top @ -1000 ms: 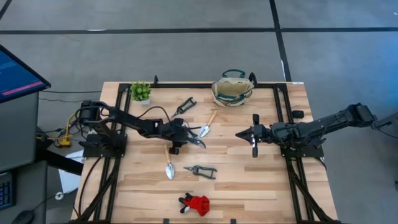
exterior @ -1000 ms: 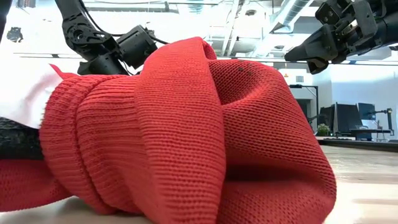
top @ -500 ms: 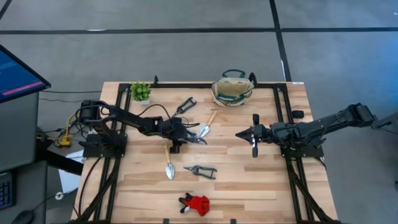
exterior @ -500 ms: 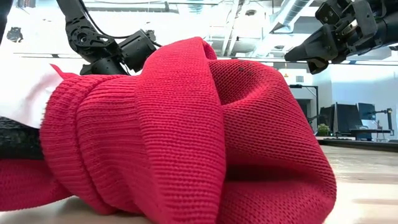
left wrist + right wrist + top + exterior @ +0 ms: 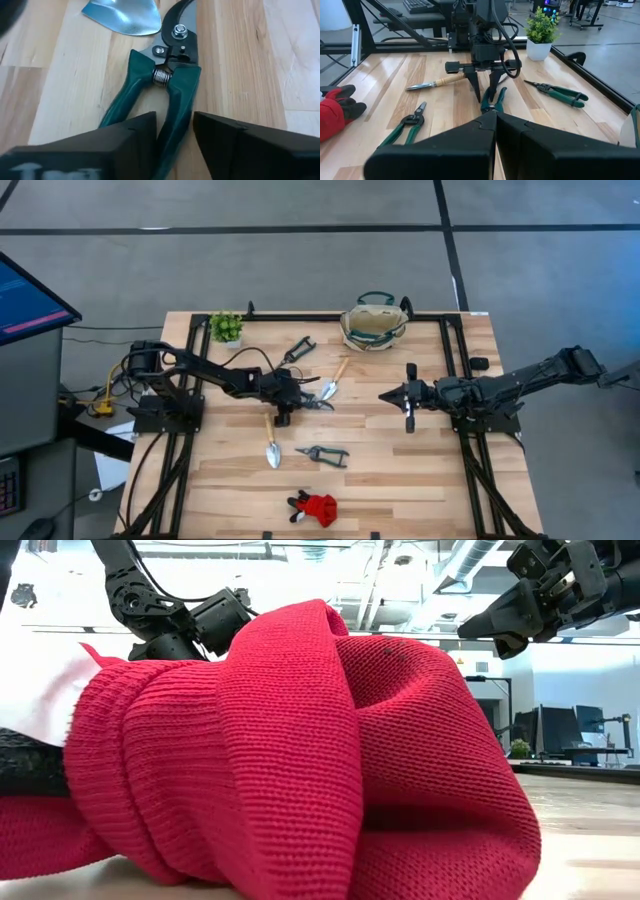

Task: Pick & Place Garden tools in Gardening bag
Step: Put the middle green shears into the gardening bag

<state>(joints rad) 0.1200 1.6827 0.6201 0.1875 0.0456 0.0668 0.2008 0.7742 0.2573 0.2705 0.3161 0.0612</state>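
Where pruners (image 5: 167, 95) lie, trowel (image 5: 125, 17) touching.

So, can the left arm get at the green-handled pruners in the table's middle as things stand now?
Probably yes. The left pincer is already down over the green-handled metal pruners, with one handle between its dark fingers. The silver trowel blade lies beside the pruner head but does not block the handles.

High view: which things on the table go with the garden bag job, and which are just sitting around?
Job: gardening bag; trowel beside it; front trowel; pruners near plant; middle pruners; front shears; red bundle.
Just there: potted plant; monitor.
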